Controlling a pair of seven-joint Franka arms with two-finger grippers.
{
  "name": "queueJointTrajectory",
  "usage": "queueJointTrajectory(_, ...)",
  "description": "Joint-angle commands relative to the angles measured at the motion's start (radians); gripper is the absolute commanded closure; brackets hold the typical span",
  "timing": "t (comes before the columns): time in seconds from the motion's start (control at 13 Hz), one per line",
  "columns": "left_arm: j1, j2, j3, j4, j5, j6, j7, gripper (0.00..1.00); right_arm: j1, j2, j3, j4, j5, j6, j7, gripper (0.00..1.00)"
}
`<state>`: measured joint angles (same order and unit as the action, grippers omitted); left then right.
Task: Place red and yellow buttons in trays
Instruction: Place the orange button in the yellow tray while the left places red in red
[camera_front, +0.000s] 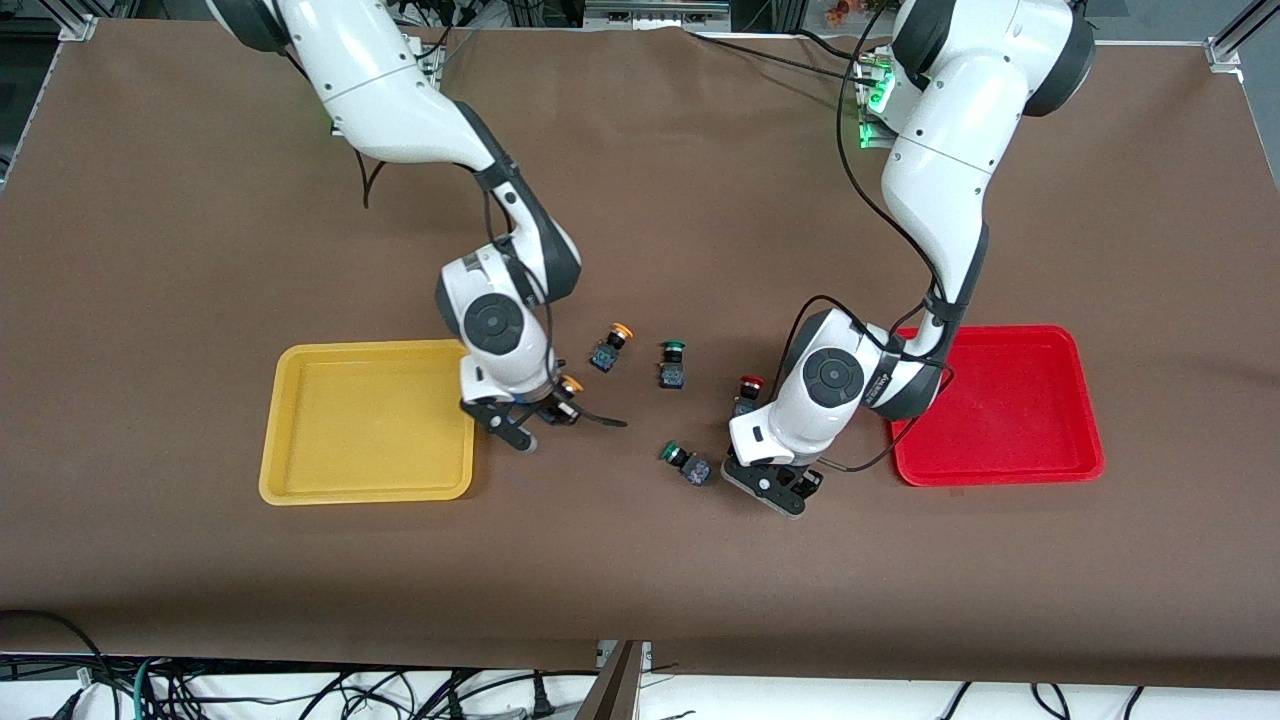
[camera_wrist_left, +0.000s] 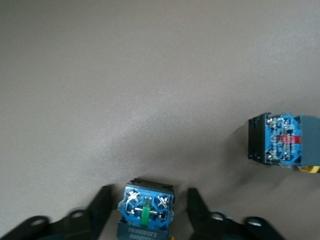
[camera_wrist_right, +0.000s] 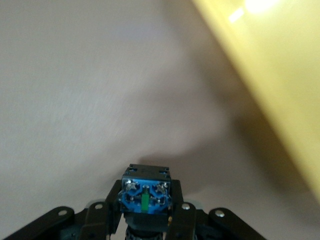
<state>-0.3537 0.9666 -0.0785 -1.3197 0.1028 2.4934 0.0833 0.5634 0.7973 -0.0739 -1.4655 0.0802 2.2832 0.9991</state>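
My right gripper is shut on a switch with an orange-yellow cap, blue underside up, beside the yellow tray. A second orange-yellow button lies on the table farther from the front camera. My left gripper is open, its fingers apart on each side of a switch whose cap is hidden. A red-capped button stands by the left wrist. The red tray is empty, toward the left arm's end.
Two green-capped switches lie mid-table, one beside the loose orange-yellow button, one on its side close to the left gripper. Another switch shows blue underside in the left wrist view. Brown cloth covers the table.
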Motion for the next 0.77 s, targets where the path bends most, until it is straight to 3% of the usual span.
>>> queueJointTrajectory(0.0, 0.016, -0.089, 0.003, -0.036, 0.005, -0.107, -0.007, 1.0, -0.155, -0.13, 0.017, -0.015, 0.016, -0.212, -0.301, 1.0)
queueJointTrajectory(0.23, 0.074, -0.208, 0.002, -0.035, 0.005, -0.389, 0.012, 1.0, -0.287, -0.142, -0.007, -0.024, 0.01, -0.301, -0.645, 1.0)
queueJointTrajectory(0.46, 0.174, -0.278, 0.006, -0.038, 0.018, -0.712, 0.191, 1.0, -0.378, -0.101, -0.013, -0.036, 0.009, -0.347, -0.761, 1.0)
queueJointTrajectory(0.69, 0.297, -0.279, 0.006, -0.145, 0.02, -0.697, 0.383, 1.0, -0.401, -0.057, -0.013, -0.064, 0.006, -0.331, -0.777, 1.0)
